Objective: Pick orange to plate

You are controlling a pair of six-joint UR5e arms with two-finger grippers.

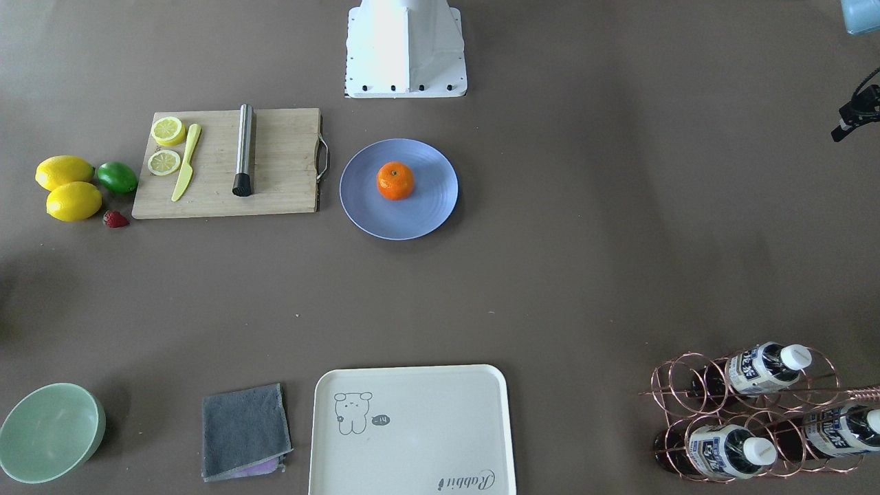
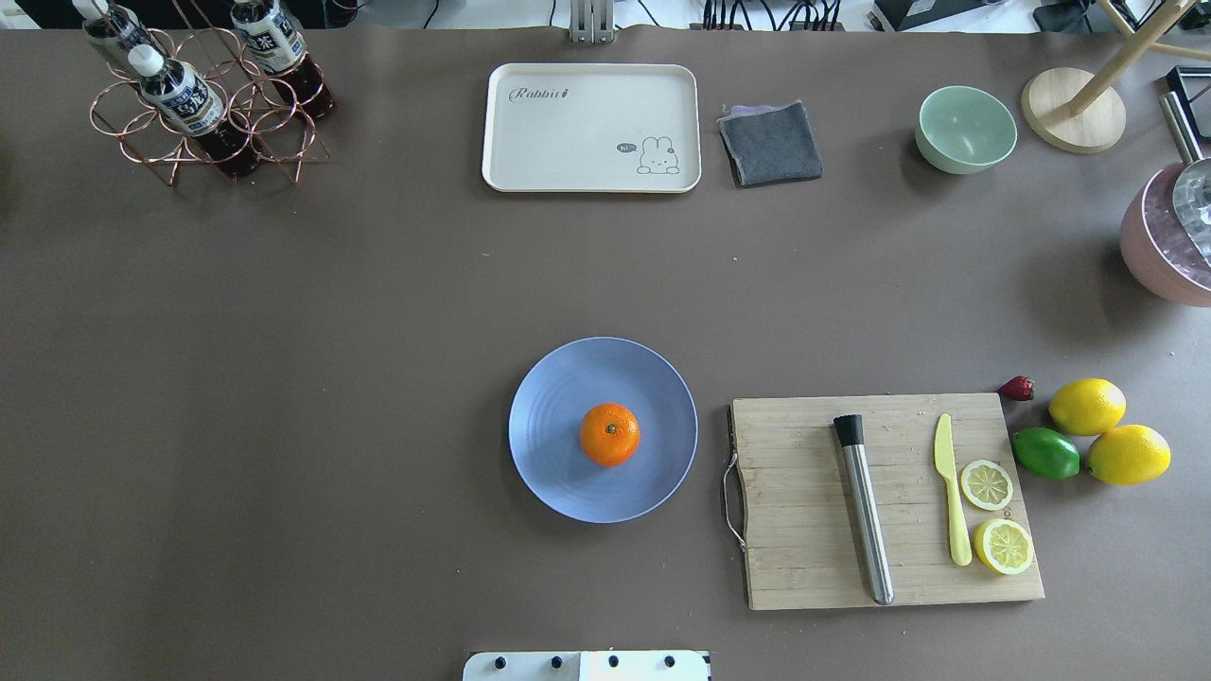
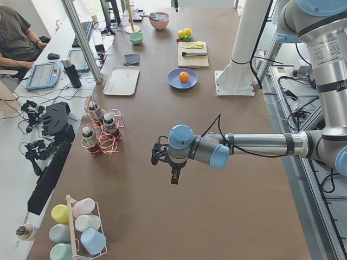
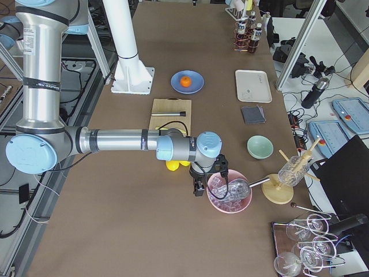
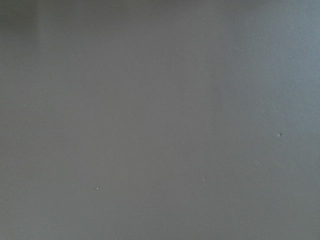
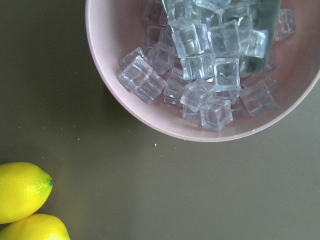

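The orange rests near the middle of the light-blue plate, stem dimple up; the front view shows the orange on the plate too. No gripper is near either one. My left gripper hangs over bare table far out past the bottle rack, and it is open. My right gripper hovers at the other end beside the pink bowl of ice; it is open too. Neither wrist view shows any fingers.
Right of the plate lies a cutting board with a metal muddler, yellow knife and lemon slices. Lemons, a lime and a strawberry sit beyond it. A cream tray, grey cloth, green bowl and bottle rack line the far edge.
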